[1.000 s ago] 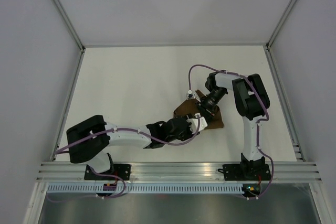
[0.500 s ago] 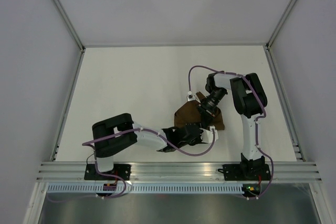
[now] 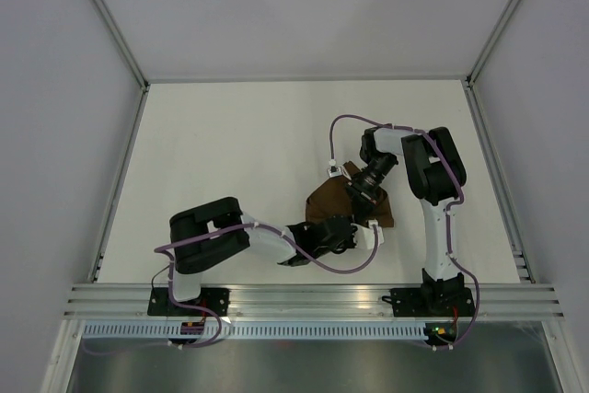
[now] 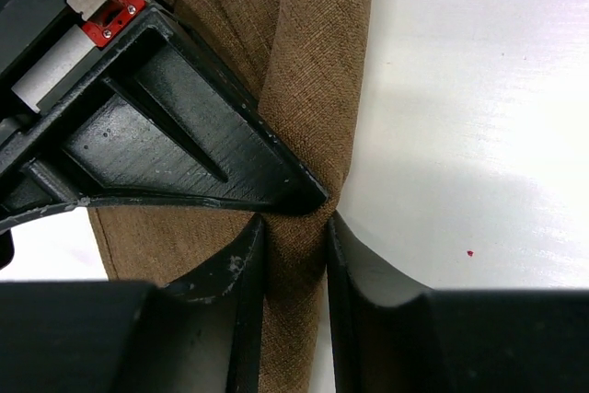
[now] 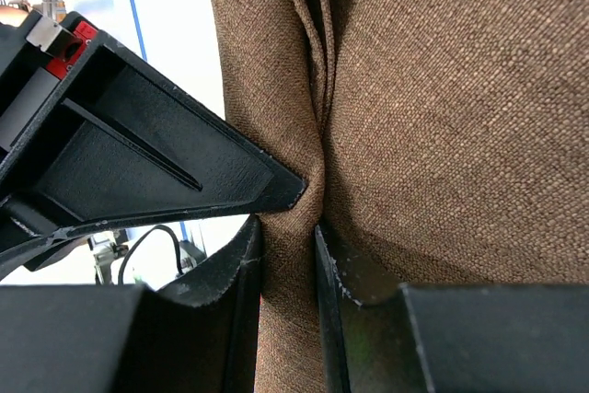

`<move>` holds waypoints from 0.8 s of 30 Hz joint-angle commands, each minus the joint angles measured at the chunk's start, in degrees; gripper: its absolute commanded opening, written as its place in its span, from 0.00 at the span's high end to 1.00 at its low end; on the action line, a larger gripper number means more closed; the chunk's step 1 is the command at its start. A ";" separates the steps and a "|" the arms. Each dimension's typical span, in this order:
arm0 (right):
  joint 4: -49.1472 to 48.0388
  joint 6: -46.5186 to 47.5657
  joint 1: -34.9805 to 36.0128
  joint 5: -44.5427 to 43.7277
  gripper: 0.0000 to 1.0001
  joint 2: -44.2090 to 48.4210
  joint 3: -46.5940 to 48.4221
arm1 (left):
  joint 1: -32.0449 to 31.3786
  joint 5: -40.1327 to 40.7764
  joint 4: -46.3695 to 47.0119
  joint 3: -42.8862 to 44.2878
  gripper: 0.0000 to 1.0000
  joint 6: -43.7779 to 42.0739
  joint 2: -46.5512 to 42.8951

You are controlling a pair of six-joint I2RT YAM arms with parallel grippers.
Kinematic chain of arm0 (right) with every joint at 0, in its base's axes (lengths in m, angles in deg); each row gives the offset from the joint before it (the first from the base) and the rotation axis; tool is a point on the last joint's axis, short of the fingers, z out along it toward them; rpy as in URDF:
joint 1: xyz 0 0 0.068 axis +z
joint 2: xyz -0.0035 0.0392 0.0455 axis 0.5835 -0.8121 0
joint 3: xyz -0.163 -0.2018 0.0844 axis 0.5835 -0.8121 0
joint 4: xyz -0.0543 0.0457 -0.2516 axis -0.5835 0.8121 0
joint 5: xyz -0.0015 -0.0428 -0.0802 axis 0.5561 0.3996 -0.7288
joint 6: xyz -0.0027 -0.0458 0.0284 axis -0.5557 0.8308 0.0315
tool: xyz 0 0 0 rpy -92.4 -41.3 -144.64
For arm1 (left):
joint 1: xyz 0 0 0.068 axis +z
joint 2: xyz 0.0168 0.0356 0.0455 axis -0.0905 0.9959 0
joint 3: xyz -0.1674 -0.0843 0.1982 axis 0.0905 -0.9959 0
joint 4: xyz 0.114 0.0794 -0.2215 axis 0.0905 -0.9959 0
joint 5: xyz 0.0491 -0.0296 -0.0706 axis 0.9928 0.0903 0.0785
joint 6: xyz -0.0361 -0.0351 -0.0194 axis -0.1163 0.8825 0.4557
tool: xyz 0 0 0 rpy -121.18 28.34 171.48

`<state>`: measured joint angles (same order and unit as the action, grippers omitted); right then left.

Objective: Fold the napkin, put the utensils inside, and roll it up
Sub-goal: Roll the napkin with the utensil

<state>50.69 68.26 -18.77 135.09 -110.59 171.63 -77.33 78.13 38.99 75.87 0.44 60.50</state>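
1. Napkin (image 3: 324,202): brown cloth, bunched, on table (image 3: 230,154) centre-right, between both arms.
2. Left gripper (image 4: 294,238): clenched on a napkin fold.
3. Right gripper (image 5: 289,235): clenched on a napkin pleat.
4. Handling: likely folding; move both pinches together, lay edge flat, avoid wrinkles.

The top external camera looks steeply down from high above and behind the rig, far enough to take in the whole white table (image 3: 230,154), while the 2 wrist cameras sit very close, both facing the same pinched fold of brown napkin (image 4: 313,89).
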 commanded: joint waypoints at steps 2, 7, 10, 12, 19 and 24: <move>-7.67 3.34 -0.14 -5.45 0.78 -0.85 0.34 | 1.47 -6.36 -5.18 0.56 0.86 1.76 1.58; -6.45 3.42 -0.67 -4.13 0.55 3.35 0.25 | 3.32 -11.63 -9.41 2.05 0.95 4.13 1.23; -4.17 4.21 -1.37 -2.73 0.50 6.26 1.04 | 4.20 -14.27 -10.91 2.23 0.96 5.10 0.61; -3.20 4.39 -1.81 -2.29 0.48 7.49 2.18 | 4.64 -15.07 -12.13 2.58 0.96 5.36 0.52; -2.31 3.16 -4.88 -2.02 0.33 11.45 4.73 | 6.04 -20.16 -18.19 5.21 0.97 7.12 0.96; -6.34 -0.09 -7.78 -1.23 0.33 15.05 5.79 | 8.85 -25.60 -22.76 8.37 0.98 10.54 1.49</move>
<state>47.65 69.09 -24.93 132.47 -99.68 175.24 -69.95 61.02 26.42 82.91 4.70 60.43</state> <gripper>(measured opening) 0.669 0.327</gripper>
